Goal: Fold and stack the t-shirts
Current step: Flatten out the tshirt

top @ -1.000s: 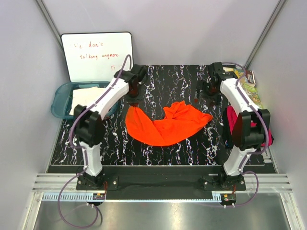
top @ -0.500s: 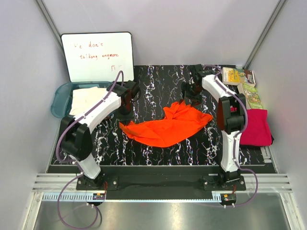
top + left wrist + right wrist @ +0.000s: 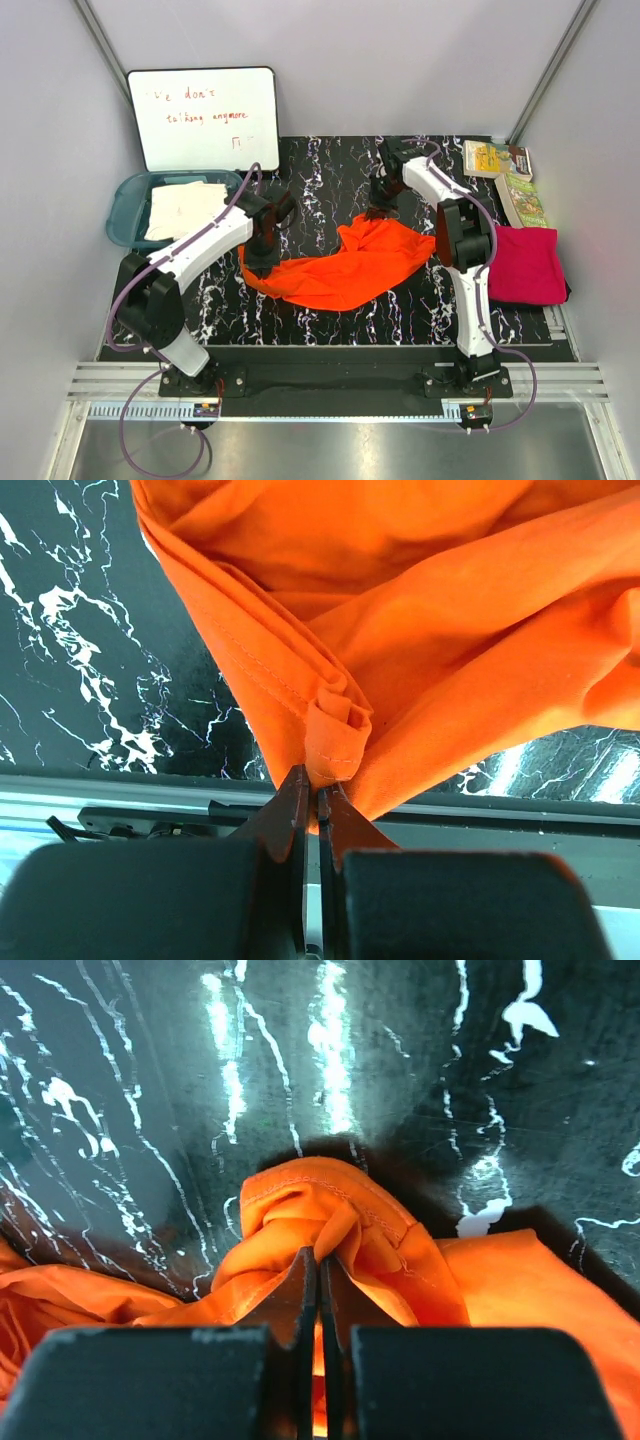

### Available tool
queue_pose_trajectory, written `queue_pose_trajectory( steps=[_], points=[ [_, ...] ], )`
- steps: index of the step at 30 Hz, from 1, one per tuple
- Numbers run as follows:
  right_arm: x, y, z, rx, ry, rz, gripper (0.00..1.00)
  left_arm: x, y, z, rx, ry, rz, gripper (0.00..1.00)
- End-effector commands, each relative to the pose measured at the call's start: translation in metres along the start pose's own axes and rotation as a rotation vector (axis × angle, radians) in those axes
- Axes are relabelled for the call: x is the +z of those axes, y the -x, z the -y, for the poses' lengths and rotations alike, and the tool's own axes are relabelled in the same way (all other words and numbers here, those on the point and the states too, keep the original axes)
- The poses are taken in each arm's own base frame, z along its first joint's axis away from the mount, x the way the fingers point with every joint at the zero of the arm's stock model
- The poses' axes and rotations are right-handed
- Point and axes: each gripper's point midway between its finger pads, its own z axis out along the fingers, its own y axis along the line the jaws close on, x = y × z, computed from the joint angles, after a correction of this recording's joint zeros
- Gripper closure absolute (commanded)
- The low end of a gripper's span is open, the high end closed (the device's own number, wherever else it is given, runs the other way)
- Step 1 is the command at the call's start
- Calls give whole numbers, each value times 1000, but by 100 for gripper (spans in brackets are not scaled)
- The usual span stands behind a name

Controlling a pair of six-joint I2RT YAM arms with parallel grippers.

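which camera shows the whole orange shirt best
Top external: it shows the orange t-shirt whole. The left wrist view shows only a hem pinched in the left gripper; the right wrist view, a bunched fold in the right gripper.

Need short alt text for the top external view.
Two robot arms pinch a crumpled orange t-shirt on a black marbled table: left gripper at its left end, right gripper at its far edge. A folded magenta t-shirt lies at right.

Off the far-left corner of my black marbled mat point(image 3: 330, 165) I see a whiteboard point(image 3: 203, 118) with red writing and a teal tub point(image 3: 118, 215), with colourful booklets point(image 3: 520, 200) at its far-right corner.
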Motion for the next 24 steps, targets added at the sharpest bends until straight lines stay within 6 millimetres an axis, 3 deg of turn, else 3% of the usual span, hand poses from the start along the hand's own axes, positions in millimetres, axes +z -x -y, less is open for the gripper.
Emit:
queue_pose_trajectory(
  steps=[1,4,5,7,8,9,11,14,18,19,22,23,24],
  points=[
    [-39,35,-22,-48,21,143,100,-11,3,0,-9,-12,34,100],
    [-72,61,-28,-60,6,255,100,-17,18,3,2,-5,72,100],
    [-92,74,-33,-60,9,313,100,-16,24,2,7,16,78,100],
    [-117,93,-26,-26,-5,388,100,-28,43,4,20,29,129,100],
    [-139,105,-30,-23,6,445,100,-27,54,0,28,72,150,100],
    [-155,115,-22,2,2,485,100,-42,70,2,27,75,200,100],
    [-186,127,-19,25,3,560,100,-46,88,-1,27,125,229,100],
    [-218,132,-1,60,-18,619,100,-57,102,-1,21,142,256,100],
    [-244,116,21,96,-46,638,100,-52,90,-11,17,169,258,100],
    [-257,111,22,89,-44,661,100,-45,76,-19,30,183,230,100],
    [-230,74,44,114,-83,557,100,-29,44,-20,55,141,148,100],
    [-224,64,50,122,-94,534,100,-11,16,-17,78,116,53,100],
    [-218,54,53,127,-93,511,100,-4,2,-15,83,99,12,100]
  ],
)
